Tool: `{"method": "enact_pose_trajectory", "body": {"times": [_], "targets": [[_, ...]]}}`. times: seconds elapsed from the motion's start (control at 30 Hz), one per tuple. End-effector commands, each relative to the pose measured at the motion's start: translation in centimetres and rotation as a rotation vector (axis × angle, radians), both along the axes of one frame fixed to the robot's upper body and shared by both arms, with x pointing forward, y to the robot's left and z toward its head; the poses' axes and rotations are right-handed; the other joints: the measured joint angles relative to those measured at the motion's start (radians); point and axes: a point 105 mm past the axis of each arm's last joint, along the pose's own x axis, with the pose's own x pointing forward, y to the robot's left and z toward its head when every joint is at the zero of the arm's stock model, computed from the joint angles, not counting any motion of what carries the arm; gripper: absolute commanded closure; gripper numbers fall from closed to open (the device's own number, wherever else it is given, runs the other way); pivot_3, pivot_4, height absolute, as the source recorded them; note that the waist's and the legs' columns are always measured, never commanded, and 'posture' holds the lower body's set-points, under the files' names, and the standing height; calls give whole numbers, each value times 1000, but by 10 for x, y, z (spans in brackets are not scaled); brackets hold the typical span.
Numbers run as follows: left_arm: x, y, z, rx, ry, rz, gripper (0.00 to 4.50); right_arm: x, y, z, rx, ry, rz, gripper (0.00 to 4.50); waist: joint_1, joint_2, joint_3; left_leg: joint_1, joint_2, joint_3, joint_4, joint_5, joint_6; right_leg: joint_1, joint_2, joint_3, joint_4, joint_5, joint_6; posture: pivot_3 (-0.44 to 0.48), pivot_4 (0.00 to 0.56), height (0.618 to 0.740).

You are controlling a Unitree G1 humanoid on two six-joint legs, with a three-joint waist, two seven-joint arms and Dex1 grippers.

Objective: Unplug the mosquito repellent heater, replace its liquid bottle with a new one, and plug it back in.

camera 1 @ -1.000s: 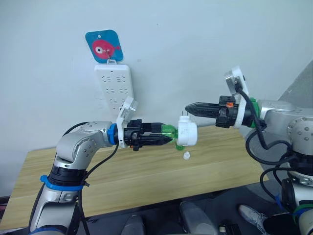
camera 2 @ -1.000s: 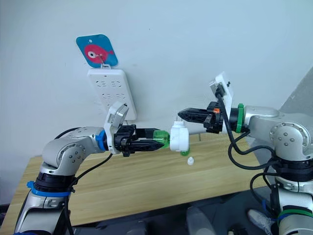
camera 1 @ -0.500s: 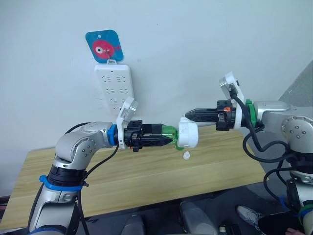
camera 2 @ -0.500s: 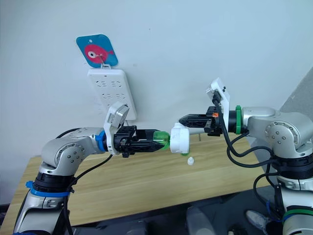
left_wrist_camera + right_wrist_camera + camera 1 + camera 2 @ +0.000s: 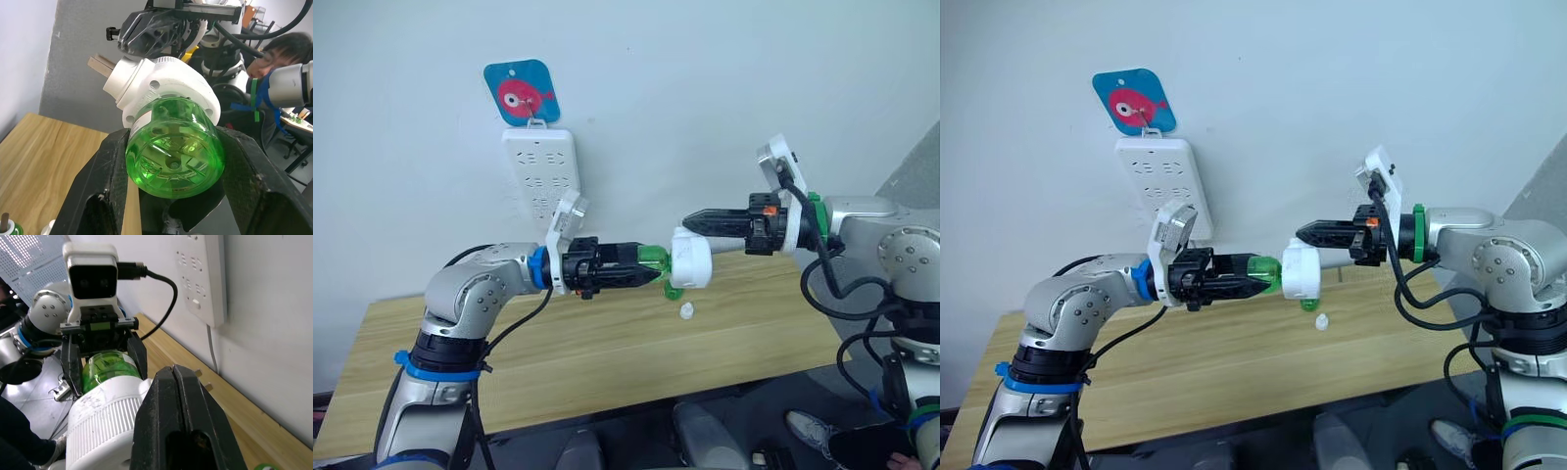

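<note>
Mid-frame, over table (image 5: 607,352) | left gripper (image 5: 641,277) clamped green bottle (image 5: 653,262) to unscrew | right gripper (image 5: 690,219) pinched shut, bracing heater (image 5: 690,261) top.

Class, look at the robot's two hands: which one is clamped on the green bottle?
The left hand: it grips the green bottle; the right hand is shut above the heater.

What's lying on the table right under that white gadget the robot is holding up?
A small white cap lies on the table below the heater, and beside it something green, partly hidden by the heater, so I cannot tell what it is.
</note>
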Motion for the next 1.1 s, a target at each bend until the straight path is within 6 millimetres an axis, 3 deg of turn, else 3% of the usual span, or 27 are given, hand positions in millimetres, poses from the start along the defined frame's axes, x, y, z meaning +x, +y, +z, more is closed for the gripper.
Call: {"method": "enact_pose_trajectory", "body": {"times": [0.03,0.43,0.67,0.93,1.1], "targets": [[-4,4,15,-27,3,-35,2223,2,-3,17,28,-95,-26,4500,0,0,0,0,0,0,0,0,0,0,0,0,0,0,0,-202,79,728],[1,4,19,-51,-8,15,2223,9,-4,23,32,-155,-51,4500,-1,0,0,0,0,0,0,0,0,0,0,0,0,0,0,-196,73,728],[10,1,18,-119,-65,140,2223,3,-32,21,90,-116,-170,4500,6,-1,-1,0,0,0,0,0,0,0,-1,0,0,1,-2,-187,68,728],[11,-6,16,-182,-82,227,2223,-14,-56,10,287,-18,-359,1844,1,0,-3,0,0,1,0,0,0,0,-1,1,0,1,-2,-196,66,728],[19,-7,20,-229,-90,297,2223,-33,-57,-14,408,113,-469,101,3,0,-6,-1,-1,1,-1,0,0,0,-1,1,0,1,-1,-212,69,728]]}}
